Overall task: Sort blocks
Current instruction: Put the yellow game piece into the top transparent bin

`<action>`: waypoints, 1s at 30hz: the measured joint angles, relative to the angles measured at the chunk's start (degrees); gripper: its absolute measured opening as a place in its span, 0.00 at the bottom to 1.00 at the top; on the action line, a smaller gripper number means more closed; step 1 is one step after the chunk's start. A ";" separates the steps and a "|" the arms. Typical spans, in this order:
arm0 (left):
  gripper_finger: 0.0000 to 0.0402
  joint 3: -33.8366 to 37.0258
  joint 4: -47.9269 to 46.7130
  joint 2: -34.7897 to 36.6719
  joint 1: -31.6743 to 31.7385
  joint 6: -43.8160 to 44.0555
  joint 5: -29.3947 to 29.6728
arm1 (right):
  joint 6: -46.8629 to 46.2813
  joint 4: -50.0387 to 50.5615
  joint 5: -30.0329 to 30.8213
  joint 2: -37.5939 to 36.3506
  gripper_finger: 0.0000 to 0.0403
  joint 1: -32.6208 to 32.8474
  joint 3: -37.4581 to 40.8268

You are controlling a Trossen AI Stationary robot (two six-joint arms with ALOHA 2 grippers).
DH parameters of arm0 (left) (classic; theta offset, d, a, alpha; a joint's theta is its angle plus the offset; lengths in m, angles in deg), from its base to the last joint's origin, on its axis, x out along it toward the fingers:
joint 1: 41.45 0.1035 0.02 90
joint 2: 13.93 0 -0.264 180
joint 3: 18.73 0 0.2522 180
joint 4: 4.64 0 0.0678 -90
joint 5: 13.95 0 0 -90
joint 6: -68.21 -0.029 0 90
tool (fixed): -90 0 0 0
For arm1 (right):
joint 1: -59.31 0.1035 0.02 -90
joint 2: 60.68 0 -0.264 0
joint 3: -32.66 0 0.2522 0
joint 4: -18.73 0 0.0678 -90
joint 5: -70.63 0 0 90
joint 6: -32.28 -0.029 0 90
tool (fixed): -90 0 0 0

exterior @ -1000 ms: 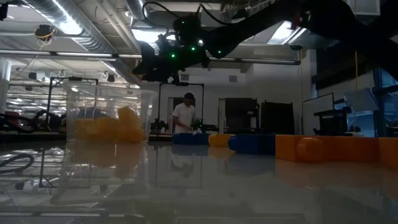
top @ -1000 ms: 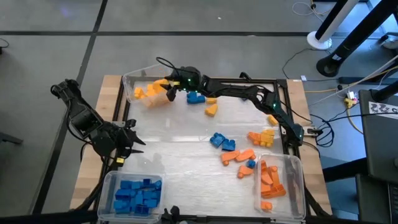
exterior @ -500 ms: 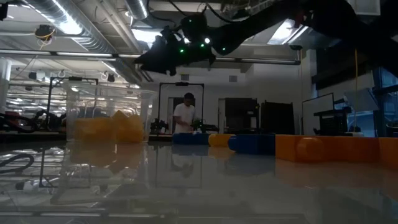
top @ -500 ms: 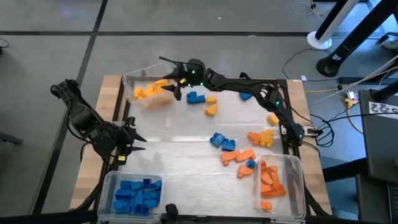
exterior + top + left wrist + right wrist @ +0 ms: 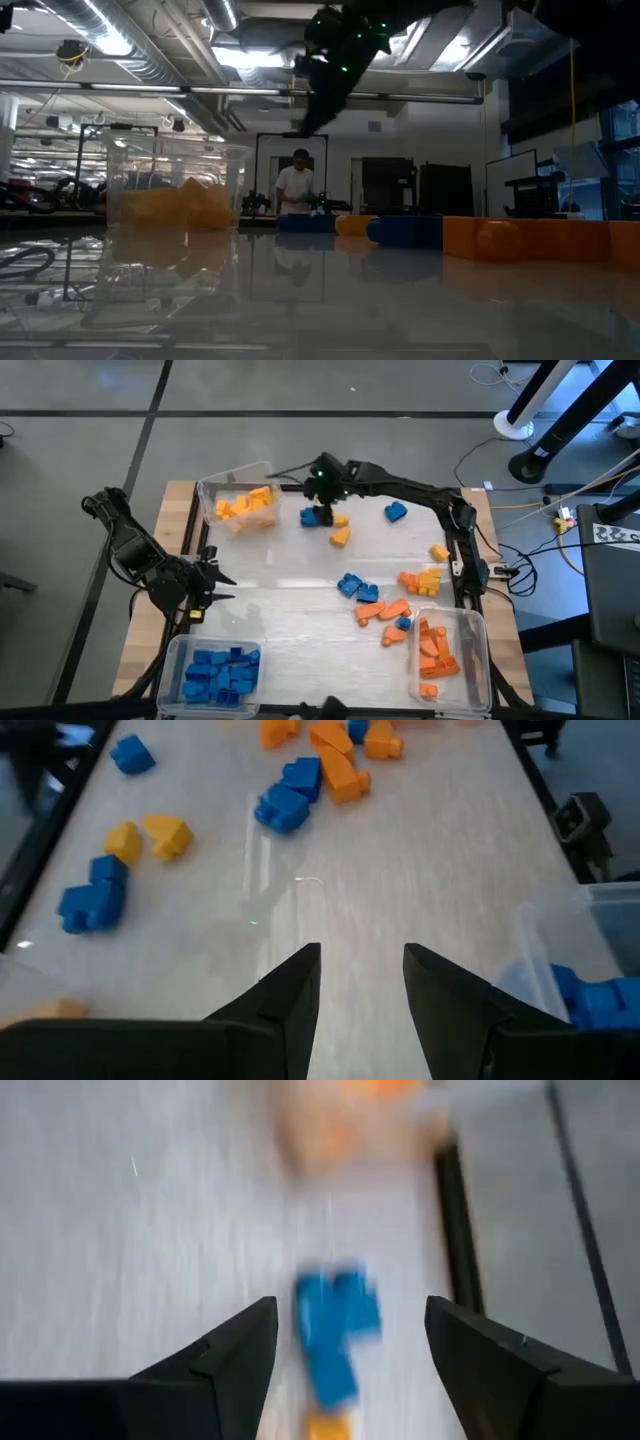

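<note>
Item: right gripper [image 5: 300, 472], at twelve o'clock on the table [image 5: 290, 575], fingers spread wide and empty, above a blue block [image 5: 335, 1330] that we see blurred.

Item: left gripper [image 5: 360, 982], at nine o'clock, jaws parted, holding nothing.

Item: loose blocks [image 5: 385, 600] mostly at four o'clock; the low view hides most of them.

Item: yellow-filled bin [image 5: 237, 505] at eleven o'clock.
</note>
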 joint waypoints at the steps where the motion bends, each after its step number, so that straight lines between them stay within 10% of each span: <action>1: 0.33 0.00 -0.04 0.00 0.00 -0.18 0.78 | 0.08 3.05 1.78 -0.01 0.63 0.16 0.00; 8: 0.33 0.00 -0.06 0.00 0.00 -1.53 2.47 | 1.77 17.48 10.58 0.53 0.63 1.97 3.64; 24: 0.33 0.00 -0.06 0.00 0.00 -1.13 2.47 | 15.60 16.00 7.88 0.58 0.63 7.22 15.03; 30: 0.33 0.00 -0.06 0.00 0.00 -1.13 2.47 | 22.31 12.09 16.37 0.58 0.63 8.34 18.81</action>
